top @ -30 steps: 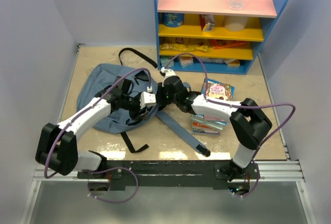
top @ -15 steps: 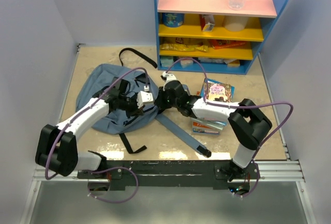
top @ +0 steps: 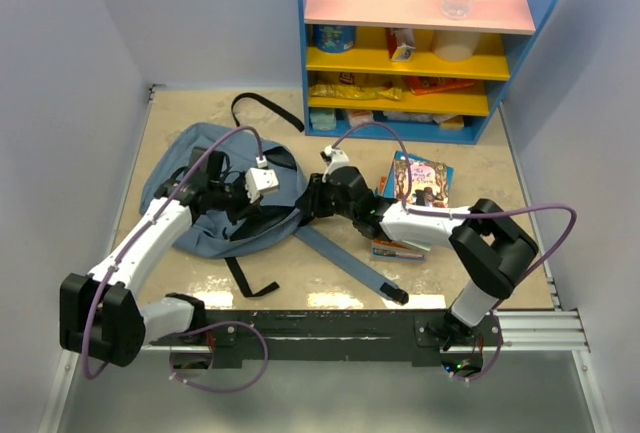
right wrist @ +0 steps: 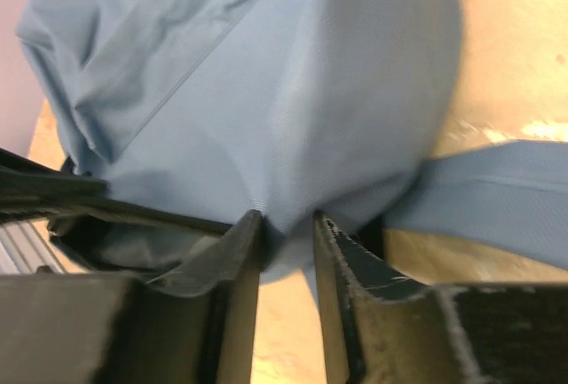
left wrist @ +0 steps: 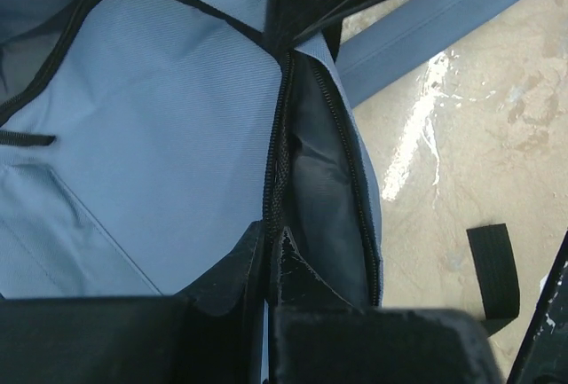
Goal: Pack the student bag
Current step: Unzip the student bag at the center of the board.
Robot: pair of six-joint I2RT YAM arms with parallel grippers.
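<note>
The grey-blue student bag (top: 190, 183) lies on the left of the table, with its zip opening facing the right. My left gripper (top: 262, 215) is shut on the zip edge of the bag (left wrist: 277, 180), its jaws pinching the black zip tape. My right gripper (top: 300, 209) is opening around a fold of the bag's fabric (right wrist: 293, 180) at the right side of the opening. The dark inside of the bag (left wrist: 324, 198) shows between the zip edges. A stack of colourful books (top: 415, 203) lies to the right of the bag, under my right arm.
A grey-blue padded strap (top: 345, 258) runs from the bag toward the table's front edge. Black webbing straps (top: 250, 105) lie behind and in front of the bag. A blue shelf unit (top: 420, 43) with bottles and packets stands at the back right.
The left gripper has moved left with the bag edge. The left wrist has risen toward the back and the bag has shifted slightly left.
</note>
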